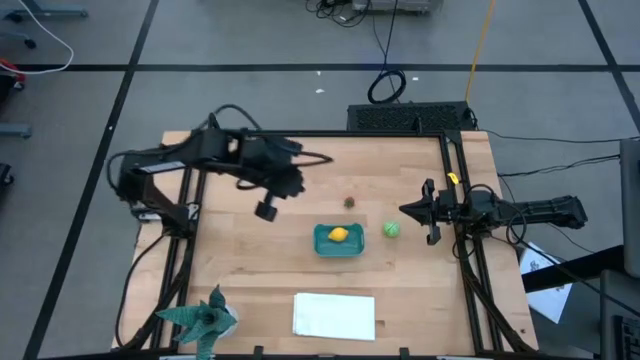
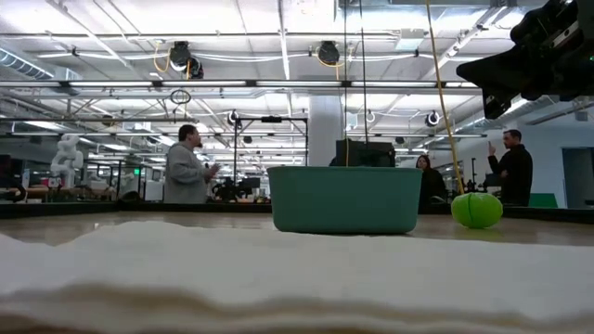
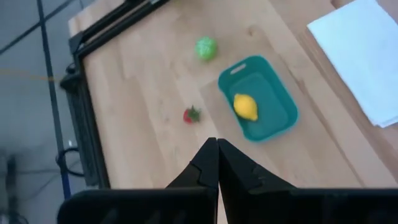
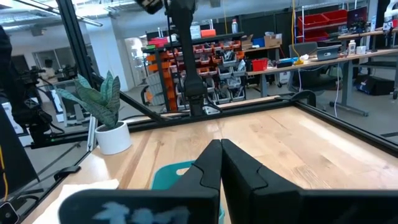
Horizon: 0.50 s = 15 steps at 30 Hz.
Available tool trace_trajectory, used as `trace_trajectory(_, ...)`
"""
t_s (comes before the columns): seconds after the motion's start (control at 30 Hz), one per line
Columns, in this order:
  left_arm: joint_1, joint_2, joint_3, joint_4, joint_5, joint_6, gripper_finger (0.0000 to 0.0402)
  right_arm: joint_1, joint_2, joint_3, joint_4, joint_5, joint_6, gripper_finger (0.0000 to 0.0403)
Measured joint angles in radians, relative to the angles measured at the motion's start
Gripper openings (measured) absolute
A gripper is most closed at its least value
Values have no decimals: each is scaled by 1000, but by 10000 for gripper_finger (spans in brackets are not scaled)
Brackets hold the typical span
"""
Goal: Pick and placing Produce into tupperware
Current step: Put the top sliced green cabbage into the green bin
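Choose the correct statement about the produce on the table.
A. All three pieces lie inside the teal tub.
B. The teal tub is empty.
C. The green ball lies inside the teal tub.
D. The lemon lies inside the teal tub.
D: the yellow lemon sits inside the teal tub, while the green ball and small dark piece rest on the wood outside it.

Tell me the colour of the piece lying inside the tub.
Yellow: the lemon-like piece in the teal tub, clearest in the left wrist view.
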Motion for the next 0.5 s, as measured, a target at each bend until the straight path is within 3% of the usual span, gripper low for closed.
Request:
trace_trajectory(0.27, 84, -152, 0, -42, 11, -53, 1, 0, 0, 0, -1, 0, 0, 0)
trace_trajectory(0.5, 171, -294, -37, -9, 83, -111, 0, 0, 0, 0, 1, 0, 0, 0)
